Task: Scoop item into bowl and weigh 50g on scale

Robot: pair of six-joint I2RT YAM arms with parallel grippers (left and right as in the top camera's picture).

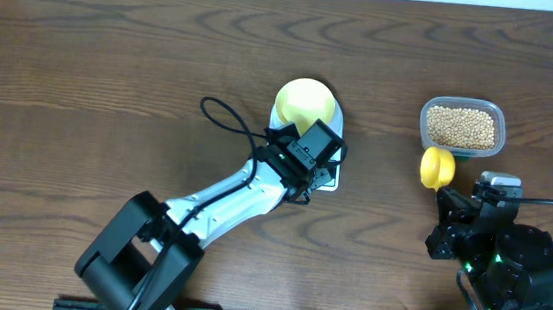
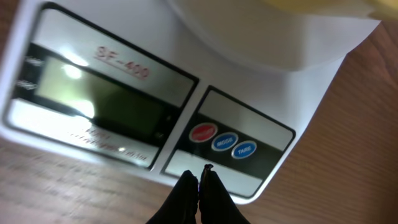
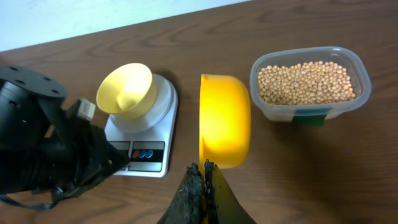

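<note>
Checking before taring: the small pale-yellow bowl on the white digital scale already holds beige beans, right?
No. The pale-yellow bowl is on the white digital scale but empty, as the right wrist view shows; the beige beans lie in the clear plastic tub.

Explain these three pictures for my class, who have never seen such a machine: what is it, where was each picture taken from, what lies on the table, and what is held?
Two robot arms work at a brown table. One picture looks down from above; the other two come from cameras on each wrist. On the table stand a white scale carrying a pale-yellow bowl, and a clear tub of beans. The left tool, shut, points at the scale's buttons. The right tool is shut on a yellow scoop.
</note>
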